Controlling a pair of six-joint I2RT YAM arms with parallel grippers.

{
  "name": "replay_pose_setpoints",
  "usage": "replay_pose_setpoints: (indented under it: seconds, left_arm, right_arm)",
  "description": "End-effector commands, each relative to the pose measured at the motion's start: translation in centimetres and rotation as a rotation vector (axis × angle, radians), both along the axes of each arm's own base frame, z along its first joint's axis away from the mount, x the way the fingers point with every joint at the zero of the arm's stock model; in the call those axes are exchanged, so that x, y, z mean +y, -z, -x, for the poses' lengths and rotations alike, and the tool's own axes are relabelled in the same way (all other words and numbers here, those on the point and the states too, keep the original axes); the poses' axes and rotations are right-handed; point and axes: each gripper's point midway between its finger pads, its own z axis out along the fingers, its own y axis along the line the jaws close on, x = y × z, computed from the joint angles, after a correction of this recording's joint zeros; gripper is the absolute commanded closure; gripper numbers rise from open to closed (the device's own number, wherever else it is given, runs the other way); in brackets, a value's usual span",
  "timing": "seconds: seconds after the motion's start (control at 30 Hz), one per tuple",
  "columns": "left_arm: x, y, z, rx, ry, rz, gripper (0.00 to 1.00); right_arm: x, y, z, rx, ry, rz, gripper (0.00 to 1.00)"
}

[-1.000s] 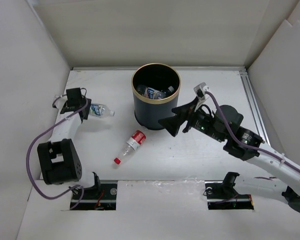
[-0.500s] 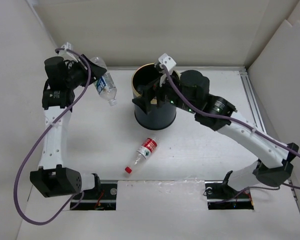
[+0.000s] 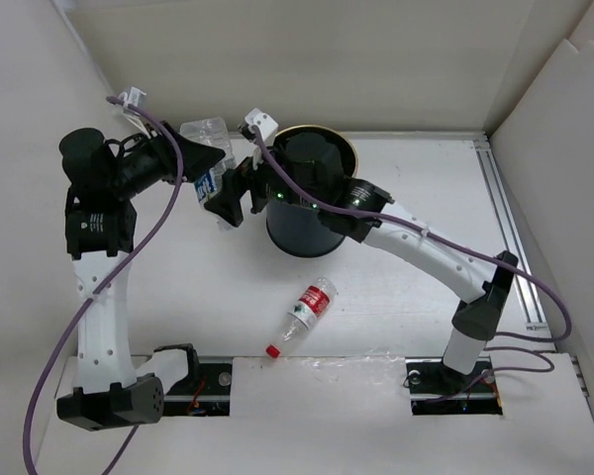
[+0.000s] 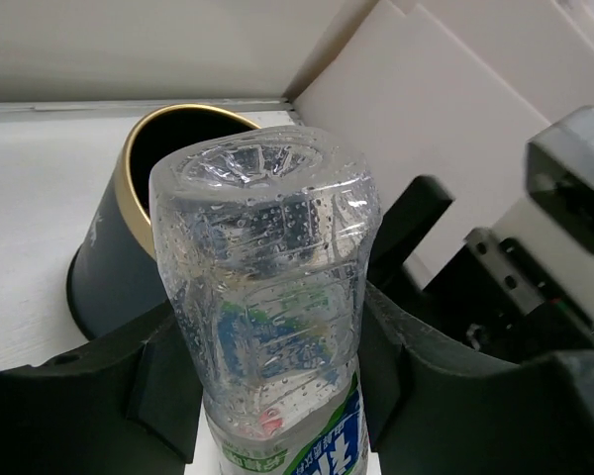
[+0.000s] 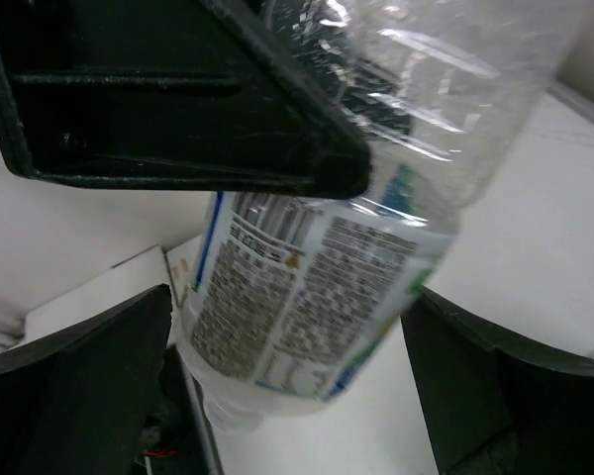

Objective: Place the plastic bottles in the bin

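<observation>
My left gripper (image 3: pixel 200 163) is raised left of the black bin (image 3: pixel 307 233) and is shut on a clear plastic bottle (image 3: pixel 210 170) with a blue-white label. The bottle hangs cap down. In the left wrist view the bottle's base (image 4: pixel 267 247) fills the middle, between my fingers (image 4: pixel 129 386), with the gold-rimmed bin (image 4: pixel 109 257) behind. My right gripper (image 3: pixel 224 206) reaches across the bin and is open, its fingers (image 5: pixel 79 376) standing either side of the bottle's lower part (image 5: pixel 307 287) without touching it. A bottle with a red label and cap (image 3: pixel 307 312) lies on the table.
White walls enclose the table on the left, back and right. The right arm's forearm (image 3: pixel 416 242) crosses over the bin's top and hides most of its inside. A metal rail (image 3: pixel 505 218) runs along the right edge. The arm bases sit at the near edge.
My left arm has lifted the bottle from the table up beside the bin. My right arm has swung left across the bin to the bottle. The red-labelled bottle has shifted right and nearer.
</observation>
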Motion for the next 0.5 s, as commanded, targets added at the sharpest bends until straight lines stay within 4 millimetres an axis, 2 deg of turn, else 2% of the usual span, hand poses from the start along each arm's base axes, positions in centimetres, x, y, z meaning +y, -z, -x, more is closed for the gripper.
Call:
replay_pose_setpoints:
  seconds: [0.0, 0.1, 0.13, 0.17, 0.2, 0.23, 0.3, 0.33, 0.43, 0.47]
  left_arm:
    - [-0.8, -1.4, 1.0, -0.06, 0.068, 0.031, 1.0]
    - [-1.5, -1.8, 1.8, -0.058, 0.123, 0.07, 0.97]
    - [-1.6, -2.1, 2.3, -0.069, 0.136, 0.08, 0.95]
    - [-1.8, -2.1, 2.2, -0.083, 0.153, 0.089, 0.91]
    - [-1.9, -2.7, 2.7, -0.101, 0.155, 0.097, 0.83]
    - [-1.9, -2.5, 2.6, -0.084, 0.156, 0.112, 0.71]
    - [-1.8, -3.1, 3.0, -0.105, 0.138, 0.112, 0.01]
    - [-1.7, -3.7, 3.0, -0.115, 0.124, 0.118, 0.0]
    - [-0.4, -5.1, 2.0, -0.122, -0.012, 0.119, 0.0]
    - [0.3, -5.1, 1.3, -0.1, -0.068, 0.127, 0.0]
  right_arm:
    - [1.6, -5.2, 3.0, -0.014, -0.132, -0.169, 0.0]
    - [2.8, -4.8, 3.7, 0.003, -0.137, -0.18, 0.0]
    - [3.0, -4.2, 3.4, 0.004, -0.126, -0.178, 0.05]
    - [3.0, -4.4, 3.8, 0.009, -0.125, -0.195, 0.26]
    - [2.8, -4.5, 3.4, 0.012, -0.098, -0.207, 0.38]
    - [2.7, -4.2, 3.0, 0.009, -0.075, -0.214, 0.62]
    - [1.7, -4.9, 2.4, 0.008, -0.013, -0.235, 0.97]
    - [1.2, -4.9, 1.1, 0.007, 0.063, -0.24, 1.0]
    - [-0.6, -4.5, -1.2, 0.005, 0.157, -0.214, 1.0]
    - [-2.1, -4.8, -2.8, 0.005, 0.203, -0.206, 1.0]
